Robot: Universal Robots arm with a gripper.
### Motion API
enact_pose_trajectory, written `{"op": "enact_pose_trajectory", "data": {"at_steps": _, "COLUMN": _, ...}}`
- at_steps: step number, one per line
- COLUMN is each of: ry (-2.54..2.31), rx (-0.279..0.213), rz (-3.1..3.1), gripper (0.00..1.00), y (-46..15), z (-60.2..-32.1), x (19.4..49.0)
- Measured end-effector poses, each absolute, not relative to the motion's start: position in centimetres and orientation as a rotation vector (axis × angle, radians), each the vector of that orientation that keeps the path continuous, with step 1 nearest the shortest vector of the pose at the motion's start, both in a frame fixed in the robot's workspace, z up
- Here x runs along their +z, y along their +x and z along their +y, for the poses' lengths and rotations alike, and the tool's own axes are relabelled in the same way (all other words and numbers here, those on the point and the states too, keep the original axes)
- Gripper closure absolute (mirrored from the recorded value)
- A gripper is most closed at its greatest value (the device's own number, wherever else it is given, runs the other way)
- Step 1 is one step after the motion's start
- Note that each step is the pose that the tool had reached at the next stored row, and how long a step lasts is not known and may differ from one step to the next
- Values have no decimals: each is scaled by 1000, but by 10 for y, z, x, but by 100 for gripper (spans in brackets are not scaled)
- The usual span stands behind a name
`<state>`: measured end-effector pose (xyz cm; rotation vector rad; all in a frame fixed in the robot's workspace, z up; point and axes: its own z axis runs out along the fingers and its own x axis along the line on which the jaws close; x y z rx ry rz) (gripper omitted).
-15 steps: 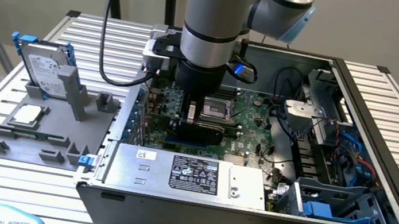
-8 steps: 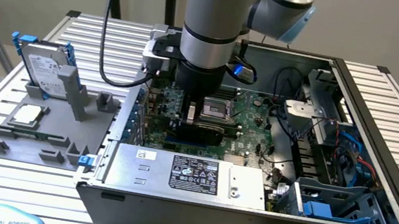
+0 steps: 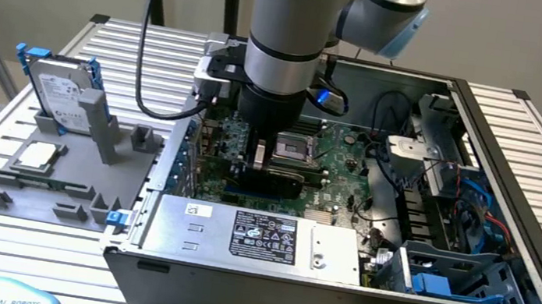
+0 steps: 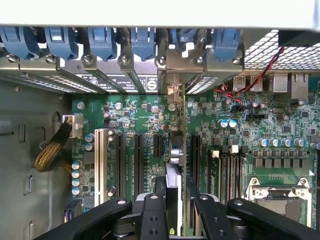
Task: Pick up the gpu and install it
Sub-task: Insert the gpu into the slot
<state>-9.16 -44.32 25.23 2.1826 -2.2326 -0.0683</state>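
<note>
Near the centre of the exterior view the gripper (image 3: 267, 159) is sunk into the open computer case (image 3: 509, 254), and its fingers (image 4: 207, 212) pinch the gpu (image 4: 174, 180) by its top edge. In the wrist view the card stands on edge at lower centre, running up the frame toward the bracket openings (image 4: 172, 92) at the case's rear wall, in line with the expansion slots (image 4: 137, 155) on the motherboard (image 4: 240, 135). The card is probably light and stiff, but fragile: a thin board that would likely tolerate a firm squeeze across its flat faces while bending or cracking under a twist or a skewed push. The sound place to hold it seems to be where it is held, along the top edge about midway, so that force goes straight down through the board. On the grey fixture (image 3: 46, 185) at left in the exterior view sit the hard drive (image 3: 57, 88) and the CPU chip (image 3: 40, 155).
</note>
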Motion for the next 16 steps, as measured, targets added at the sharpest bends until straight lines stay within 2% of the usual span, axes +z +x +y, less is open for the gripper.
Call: {"op": "enact_pose_trajectory", "data": {"at_steps": 16, "ry": 2180, "rx": -65, "rz": -2233, "gripper": 74, "y": -92, "z": -443, "x": 248}}
